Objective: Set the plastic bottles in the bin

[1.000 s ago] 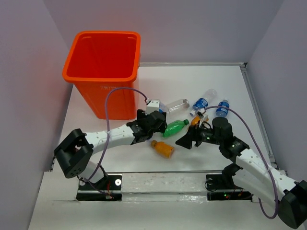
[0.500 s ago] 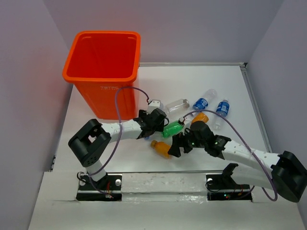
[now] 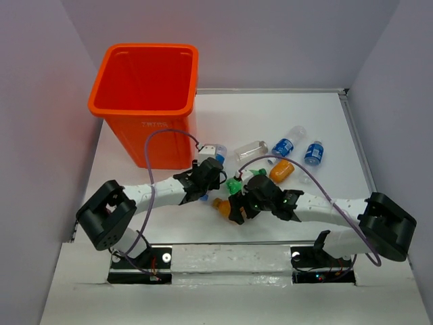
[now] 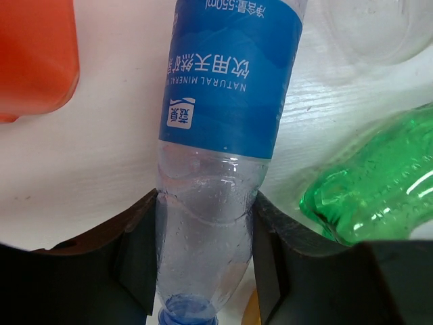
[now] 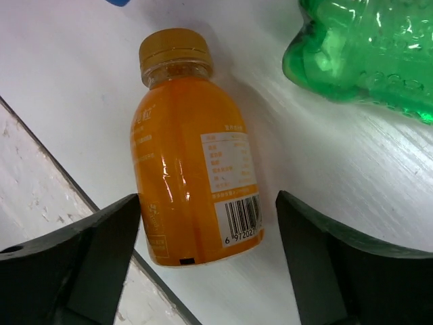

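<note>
Where tool (image 4: 205, 261) grips bottle (image 4: 230, 88), "NATURAL MINERAL WATER"

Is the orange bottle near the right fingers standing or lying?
Lying. The orange bottle shows its whole side, cap to base.

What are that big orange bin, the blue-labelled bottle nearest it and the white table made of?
Orange bin: looks like moulded plastic, smooth and slightly glossy, one even colour, with a rolled rim.
Blue-labelled bottle: thin clear plastic, shiny, see-through, its wall dimpled near the neck.
Table: probably white-painted wood, matt, with streaky grain lines; the material under the paint is hard to tell.
</note>
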`<state>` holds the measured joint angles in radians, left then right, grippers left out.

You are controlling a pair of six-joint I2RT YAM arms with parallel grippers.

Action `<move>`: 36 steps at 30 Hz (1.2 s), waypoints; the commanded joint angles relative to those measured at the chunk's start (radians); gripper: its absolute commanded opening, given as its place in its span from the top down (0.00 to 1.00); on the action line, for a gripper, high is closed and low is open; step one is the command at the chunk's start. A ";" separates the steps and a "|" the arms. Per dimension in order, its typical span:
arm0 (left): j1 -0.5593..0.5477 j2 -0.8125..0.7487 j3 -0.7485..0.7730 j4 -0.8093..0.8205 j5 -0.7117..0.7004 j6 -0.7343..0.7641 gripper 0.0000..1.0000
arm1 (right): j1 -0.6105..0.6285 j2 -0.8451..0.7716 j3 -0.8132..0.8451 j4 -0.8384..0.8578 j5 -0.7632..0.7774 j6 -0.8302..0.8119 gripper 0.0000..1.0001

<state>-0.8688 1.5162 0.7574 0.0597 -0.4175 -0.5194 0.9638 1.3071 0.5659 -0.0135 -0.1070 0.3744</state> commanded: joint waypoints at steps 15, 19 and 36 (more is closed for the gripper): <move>-0.052 -0.580 0.060 -0.100 0.170 0.013 0.76 | 0.018 -0.394 -0.047 -0.112 -0.005 0.052 0.63; -0.058 -0.619 0.192 -0.084 0.314 0.064 0.76 | 0.018 -0.459 -0.052 -0.132 -0.008 0.067 0.63; 0.509 -0.251 0.890 -0.213 0.143 0.203 0.57 | 0.018 -0.419 0.240 -0.163 0.041 0.028 0.63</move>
<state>-0.4759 1.1645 1.5803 -0.0959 -0.2626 -0.3355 0.9714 0.8776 0.6590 -0.2131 -0.1062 0.4324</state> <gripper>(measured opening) 0.564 0.624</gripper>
